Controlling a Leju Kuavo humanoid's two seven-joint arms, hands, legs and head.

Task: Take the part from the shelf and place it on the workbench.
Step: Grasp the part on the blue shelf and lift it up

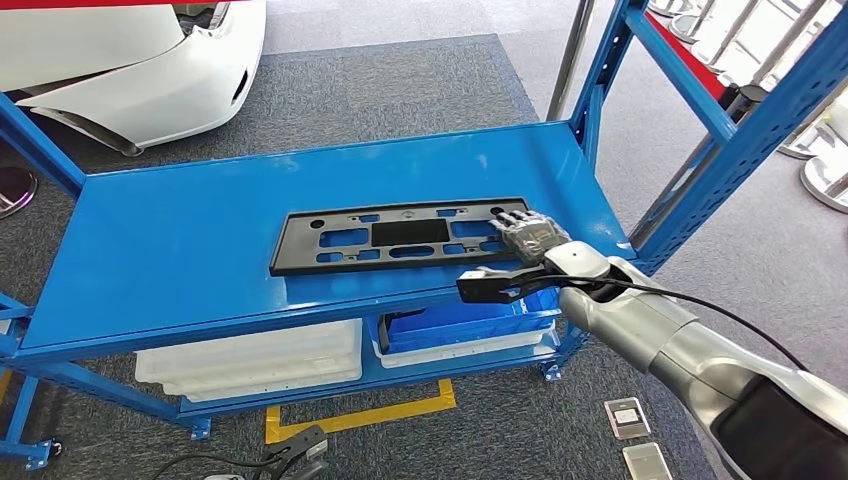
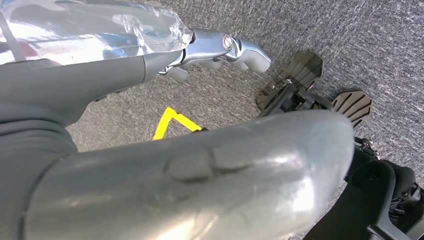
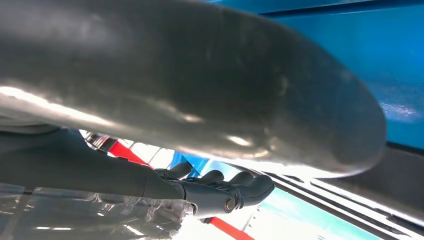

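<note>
Head view had the part [image 1: 400, 236] lying flat on the shelf [image 1: 180, 250] mid-frame, right hand [image 1: 528, 234] resting fingers-spread on its right end without a clear grip, left hand [image 2: 220, 50] hanging empty with fingers extended, so lift and workbench placement remained.

no text, label, brand, number or sign can be read on anything in these views.
</note>
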